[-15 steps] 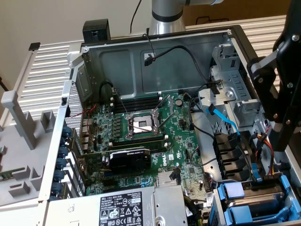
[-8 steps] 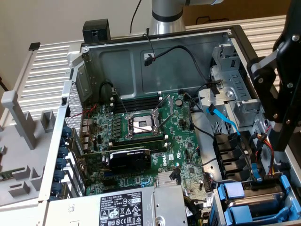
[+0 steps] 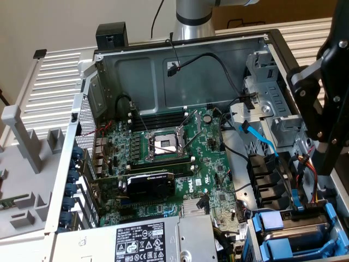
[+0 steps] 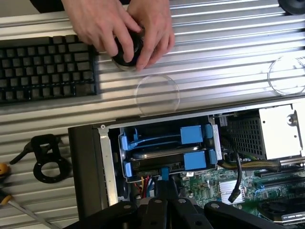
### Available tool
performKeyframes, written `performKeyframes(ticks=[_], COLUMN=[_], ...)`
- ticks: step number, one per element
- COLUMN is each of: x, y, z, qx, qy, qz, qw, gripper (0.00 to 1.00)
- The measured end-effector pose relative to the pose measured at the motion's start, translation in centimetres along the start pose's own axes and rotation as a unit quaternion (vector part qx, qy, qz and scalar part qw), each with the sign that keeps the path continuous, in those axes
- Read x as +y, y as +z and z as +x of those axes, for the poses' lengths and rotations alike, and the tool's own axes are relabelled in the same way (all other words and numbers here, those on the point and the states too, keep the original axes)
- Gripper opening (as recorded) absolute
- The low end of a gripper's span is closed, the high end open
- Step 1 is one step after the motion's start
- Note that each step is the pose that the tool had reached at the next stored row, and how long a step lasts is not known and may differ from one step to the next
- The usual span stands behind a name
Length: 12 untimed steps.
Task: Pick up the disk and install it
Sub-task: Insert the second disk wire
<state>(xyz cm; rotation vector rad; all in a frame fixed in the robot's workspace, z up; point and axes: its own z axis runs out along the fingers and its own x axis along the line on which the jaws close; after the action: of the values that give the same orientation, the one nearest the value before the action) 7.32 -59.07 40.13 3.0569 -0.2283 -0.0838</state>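
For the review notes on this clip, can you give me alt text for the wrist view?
The shut gripper hangs over an open computer case, just above a bay holding blue drive carriers. Beyond the case, on a ribbed metal table, a person's hands grasp a small black round object beside a black keyboard.

- I see the open computer case (image 3: 180,60) on the ribbed table (image 3: 54,76), with the motherboard (image 3: 180,158) lying on its floor.
- The power-supply box (image 3: 147,240) sits at the near edge, in front of the motherboard.
- The drive cage (image 3: 294,234) sits at the exterior view's near right corner, with the disk (image 4: 164,160) seated in it.
- The gripper (image 4: 164,202) hangs just beside the cage.
- Outside the case, a person's hands (image 4: 124,26) rest on the table beside a keyboard (image 4: 45,69).
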Motion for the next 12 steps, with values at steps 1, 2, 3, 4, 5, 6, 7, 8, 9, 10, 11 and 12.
performKeyframes(ticks=[1,2,3,4,5,6,7,8,9,10,11,12], x=[0.0,0.0,-0.01,-0.02,-0.03,-0.04,-0.05,-0.07,-0.09,-0.11,-0.13,-0.15], y=[0.0,0.0,0.01,0.04,0.09,0.16,0.3,0.43,0.58,0.76,0.92,1.03], z=[0.0,0.0,0.0,0.1,0.2,0.2,0.2,0.3,0.3,0.4,0.5,0.5], qx=[0.0,0.0001,0.0004,0.0007,0.0009,0.0012,0.0014,0.0017,0.002,0.0022,0.0024,0.0026], qy=[0.0,-0.002,-0.005,-0.009,-0.013,-0.016,-0.02,-0.024,-0.027,-0.03,-0.032,-0.035], qz=[0.0,-0.0001,-0.0003,-0.0004,-0.0005,-0.0007,-0.0008,-0.001,-0.0012,-0.0013,-0.0014,-0.0016], qw=[1.0,1.0,1.0,1.0,0.9999,0.9999,0.9998,0.9997,0.9996,0.9996,0.9995,0.9994], gripper=[0.11,0.11,0.11,0.11,0.11,0.11,0.11,0.11,0.11,0.11,0.11,0.11])
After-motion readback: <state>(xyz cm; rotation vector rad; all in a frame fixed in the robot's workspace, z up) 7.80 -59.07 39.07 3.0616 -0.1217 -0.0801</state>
